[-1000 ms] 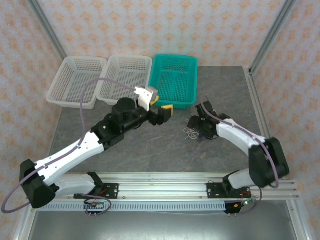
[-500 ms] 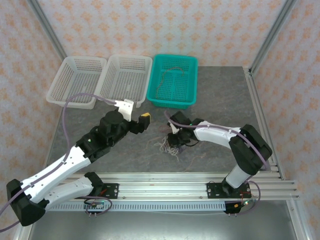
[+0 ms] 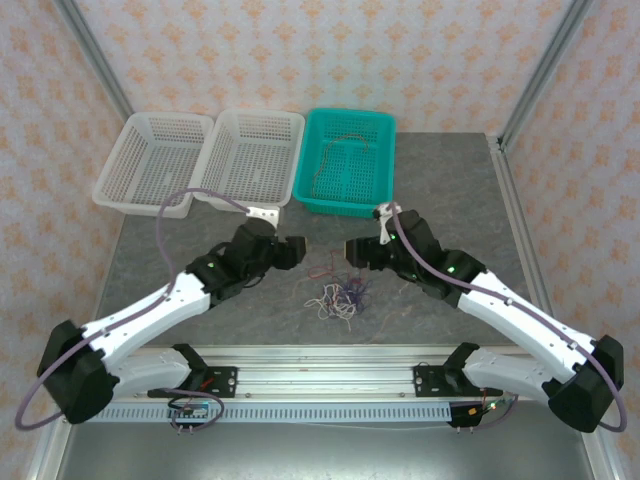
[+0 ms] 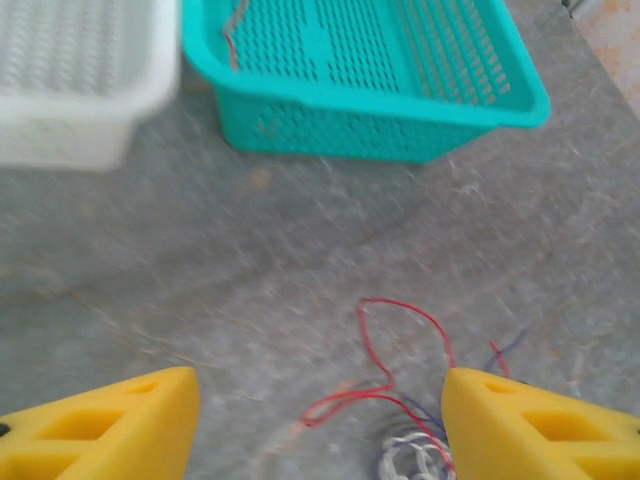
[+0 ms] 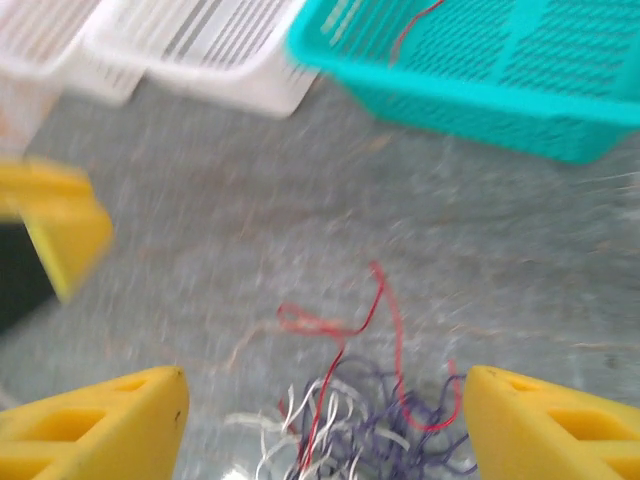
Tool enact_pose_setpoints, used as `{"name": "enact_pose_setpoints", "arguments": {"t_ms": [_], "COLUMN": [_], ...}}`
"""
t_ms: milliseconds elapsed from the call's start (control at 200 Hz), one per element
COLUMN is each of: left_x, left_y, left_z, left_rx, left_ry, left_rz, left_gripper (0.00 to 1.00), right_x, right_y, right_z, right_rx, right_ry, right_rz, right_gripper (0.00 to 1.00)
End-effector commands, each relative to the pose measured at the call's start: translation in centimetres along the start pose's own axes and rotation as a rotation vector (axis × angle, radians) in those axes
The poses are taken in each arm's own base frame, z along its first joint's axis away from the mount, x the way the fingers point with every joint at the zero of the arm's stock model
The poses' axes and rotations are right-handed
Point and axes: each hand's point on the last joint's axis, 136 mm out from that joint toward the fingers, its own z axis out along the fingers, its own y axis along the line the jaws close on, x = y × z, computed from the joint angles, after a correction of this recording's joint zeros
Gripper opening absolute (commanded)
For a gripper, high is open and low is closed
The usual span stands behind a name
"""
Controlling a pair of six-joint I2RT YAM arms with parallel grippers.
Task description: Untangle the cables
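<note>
Now the cables [image 3: 338, 297] lie as 1 small knot of red, purple and white threads on the table [image 3: 450, 190], a little nearer to the arm bases than both grippers. The left gripper [image 4: 320, 400] hangs above the table with its 2 yellow fingers well apart and it holds nothing; only a thread lying flat shows between them. The right gripper [image 5: 328, 400] is also wide open and empty. In the top view the 2 grippers face each other across a gap, and the knot sits just on the near side of that gap, so from the left jaws it lies to the right and near, and from the right jaws to the left and near. The right wrist view has the knot almost centred between its fingers, while the left wrist view has it close to 1 finger, so I judge the right arm is better lined up. The knot itself has no clear long axis, but 1 red strand [image 4: 400, 335] runs out of it toward the far left, toward the left gripper, and this seems the easiest piece for that arm to take. Far behind, the teal basket [image 3: 372, 125] already contains 1 lone wire [image 4: 232, 35], and the 2 white baskets [image 3: 160, 160] stand to its left.
</note>
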Motion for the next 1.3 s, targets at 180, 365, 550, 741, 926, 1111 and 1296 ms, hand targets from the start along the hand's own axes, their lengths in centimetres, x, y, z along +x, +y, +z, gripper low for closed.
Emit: {"name": "enact_pose_setpoints", "arguments": {"t_ms": [180, 365, 550, 741, 926, 1111, 1296], "left_x": [6.0, 5.6, 5.2, 4.7, 3.8, 3.0, 3.1], "left_y": [1.6, -0.1, 0.3, 0.2, -3.8, -3.0, -4.5], "left_z": [5.2, 6.4, 6.4, 6.7, 7.3, 6.6, 8.0], "left_rx": [-0.064, 0.0, -0.065, -0.099, 0.056, 0.076, 0.207], "left_ry": [0.079, 0.099, 0.113, 0.163, 0.265, 0.362, 0.348], "left_rz": [-0.559, -0.565, -0.449, -0.306, 0.209, 0.753, 1.137], "left_gripper": [0.55, 0.7, 0.76, 0.78, 0.74, 0.8, 0.78], "right_x": [3.2, 4.0, 6.2, 7.9, 9.6, 9.5, 7.8], "right_y": [-4.3, -4.0, -4.6, -4.7, -4.6, -6.2, -7.1], "right_z": [3.2, 4.1, 5.3, 7.1, 8.1, 6.2, 3.3], "right_rx": [0.2, 0.174, 0.22, 0.241, 0.224, 0.254, 0.241], "right_ry": [0.081, 0.108, 0.202, 0.328, 0.402, 0.338, 0.185], "right_rz": [0.195, 0.207, 0.263, 0.295, 0.277, 0.309, 0.326], "right_gripper": [0.74, 0.74, 0.74, 0.71, 0.6, 0.59, 0.61]}}
